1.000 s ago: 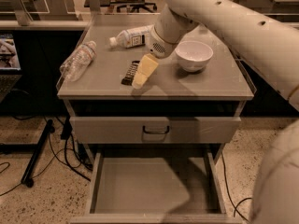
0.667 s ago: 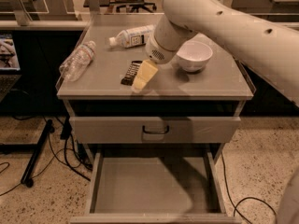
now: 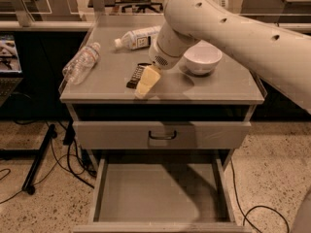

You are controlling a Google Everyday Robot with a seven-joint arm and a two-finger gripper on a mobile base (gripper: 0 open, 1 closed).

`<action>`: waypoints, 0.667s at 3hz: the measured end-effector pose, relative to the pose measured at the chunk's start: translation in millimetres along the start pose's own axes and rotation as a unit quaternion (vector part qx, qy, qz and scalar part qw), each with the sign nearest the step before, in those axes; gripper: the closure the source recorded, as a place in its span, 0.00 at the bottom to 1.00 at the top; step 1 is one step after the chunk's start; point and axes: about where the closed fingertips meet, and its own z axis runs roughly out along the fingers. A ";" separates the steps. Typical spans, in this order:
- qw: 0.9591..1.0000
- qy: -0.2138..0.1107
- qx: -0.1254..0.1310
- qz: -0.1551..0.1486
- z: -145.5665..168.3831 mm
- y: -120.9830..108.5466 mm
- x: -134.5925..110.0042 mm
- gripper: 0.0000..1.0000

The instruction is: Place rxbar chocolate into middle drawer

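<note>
a big cream-white robot arm (image 3: 233, 28) comes in from the upper right of the frame and bends down over the grey metal bench (image 3: 218, 89) in the middle. at its end the pale yellow tool (image 3: 147, 81) points down and to the left, with its tip near the front edge of the bench top. whether the tool is spread or pressed together i cannot tell from here.

the small flat dark-wrapped rxbar chocolate (image 3: 133, 75) lies on the bench top just beside the tool, on its left side, partly covered by it. i cannot tell if the two are touching.

to the left a clear plastic bottle (image 3: 80, 64) lies on its side near the bench edge. a second bottle with a white label (image 3: 138, 37) lies further back, and a white round bowl (image 3: 203, 59) stands right of the arm.

under the bench top there is a closed grey drawer front with a black loop handle (image 3: 163, 135). below it, at the bottom of the frame, the wide shallow grey middle drawer (image 3: 155, 195) is pulled out, and its flat floor is in shadow on the right.
</note>
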 end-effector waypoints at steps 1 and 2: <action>1.000 -0.001 -0.011 0.011 4.4 -3.4 2.9 0.00; 1.000 -0.003 -0.029 0.005 17.9 -7.9 -5.4 0.00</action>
